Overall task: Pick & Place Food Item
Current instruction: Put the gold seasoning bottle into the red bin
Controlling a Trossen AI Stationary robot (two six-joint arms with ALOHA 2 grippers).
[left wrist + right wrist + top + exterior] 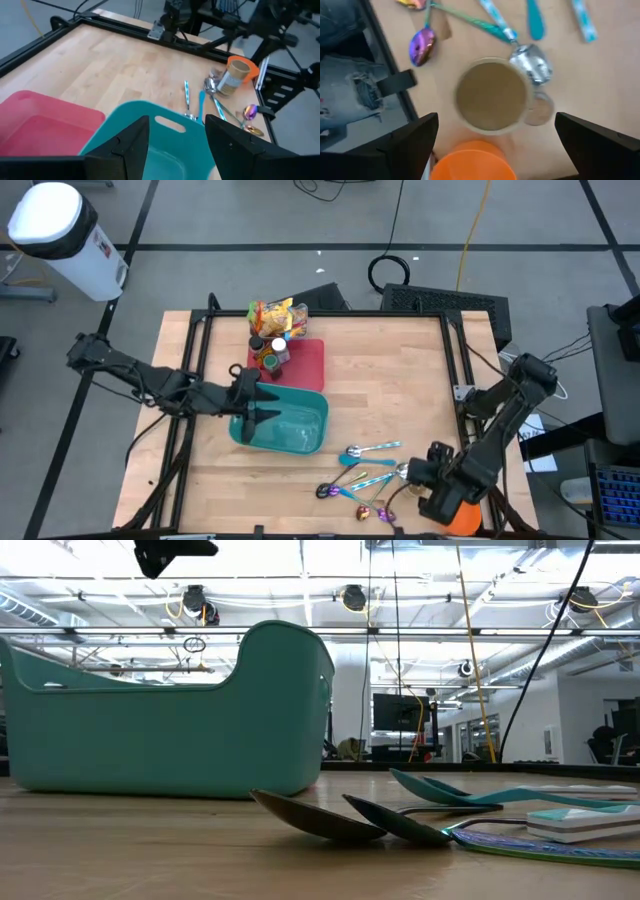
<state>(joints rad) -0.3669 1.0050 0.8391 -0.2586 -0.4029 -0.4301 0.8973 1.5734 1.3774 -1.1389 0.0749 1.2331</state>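
Observation:
A tan round jar (pixel 492 95) with an orange cup beside it sits at the table's near right corner, among the spoons; the cup also shows in the high view (pixel 462 515) and the left wrist view (pixel 232 77). My right gripper (pixel 495 145) (pixel 440 485) hangs over it, wide open, one finger on each side and apart from it. My left gripper (pixel 252 412) (pixel 177 145) is open and empty above the left end of a teal basket (pixel 285 422) (pixel 170 720). Its dark tip shows over the basket in the low view (pixel 170 555).
A red tray (pixel 308 362) behind the basket carries small bottles (pixel 272 352), with snack bags (pixel 275 315) at its far end. Several coloured spoons (pixel 360 470) (pixel 400 815) lie near the front right, and a silver one (pixel 532 62) lies against the jar. Bare wood lies at the far right.

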